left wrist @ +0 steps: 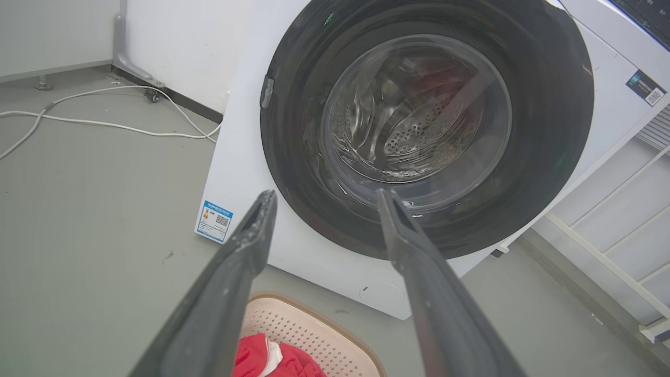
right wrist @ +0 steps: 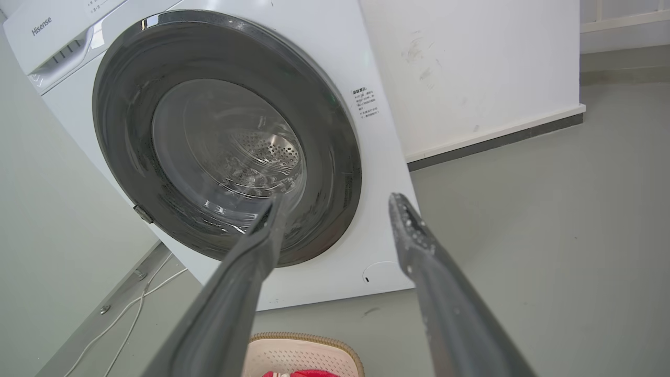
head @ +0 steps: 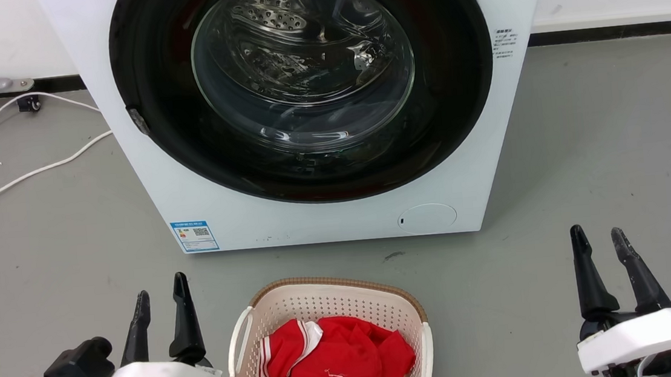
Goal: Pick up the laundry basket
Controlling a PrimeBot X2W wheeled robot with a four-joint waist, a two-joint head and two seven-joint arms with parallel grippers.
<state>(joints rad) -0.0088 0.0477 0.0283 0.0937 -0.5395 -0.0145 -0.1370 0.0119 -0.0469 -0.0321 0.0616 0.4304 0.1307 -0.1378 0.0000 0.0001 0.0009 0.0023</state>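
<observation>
The laundry basket (head: 327,301) sat on the floor (head: 581,149) just in front of the washing machine (head: 201,182), btwn the 2 arms, w/ a red shirt (head: 339,364) heaped inside. The left jaws stood fully open, fingers (head: 183,311) holding nothing, just beside the basket's left handle (head: 238,343). The right jaws were likewise fully open and empty, well apart from the right handle (head: 427,350). Both pairs pointed toward the machine. In the wrist views the basket rim lay low, beneath the fingers.

The step in hand looked like the approach, w/ nothing gripped yet. To do it well, prob.: the right arm needed to come inward 1st so both sides matched. Each pair of jaws should then drop to straddle its white handle at mid-span, not the perforated wall. Closing both together & lifting level mattered, since an uneven lift could tip the basket and spill the shirt. The thin plastic would likely flex, so a firm, centred hold was wanted. Clearance vs. the machine front also needed watching.
</observation>
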